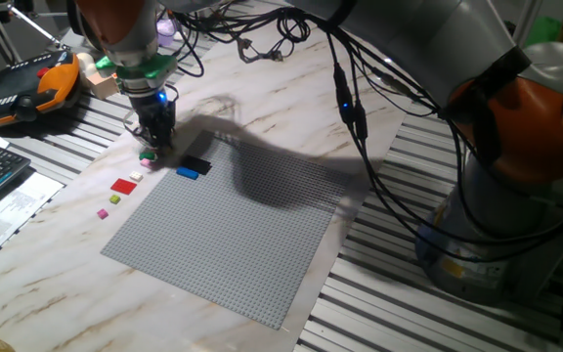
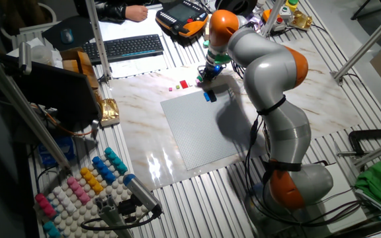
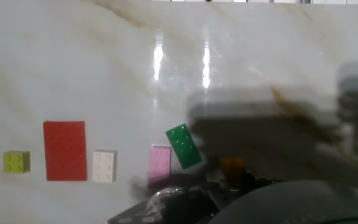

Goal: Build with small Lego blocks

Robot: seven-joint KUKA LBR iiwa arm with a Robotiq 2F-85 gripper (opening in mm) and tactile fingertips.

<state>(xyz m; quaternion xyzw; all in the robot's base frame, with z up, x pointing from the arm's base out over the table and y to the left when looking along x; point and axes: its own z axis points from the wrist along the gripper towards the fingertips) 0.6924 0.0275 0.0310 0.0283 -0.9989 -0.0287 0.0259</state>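
In one fixed view the gripper point(image 1: 151, 140) hangs in the upper left of the frame, its tips down among the small bricks beside the corner of the grey studded baseplate point(image 1: 242, 235). A green brick point(image 1: 147, 154) sits right at the tips; whether the fingers pinch it I cannot tell. A blue brick point(image 1: 190, 173) and a black brick point(image 1: 197, 162) lie on the plate near its far corner. A red brick point(image 1: 124, 185) lies lower left on the marble tabletop point(image 1: 57, 254).

The other fixed view, from farther off, shows the whole arm point(image 2: 270, 86) bending over the plate, with the bricks only as specks.

The hand view alone shows the studs: left to right, a yellow square point(image 3: 17, 162), the flat red rectangle, a white brick point(image 3: 104, 165), a pink brick point(image 3: 160, 163), and the green one tilted. The marble is glossy.
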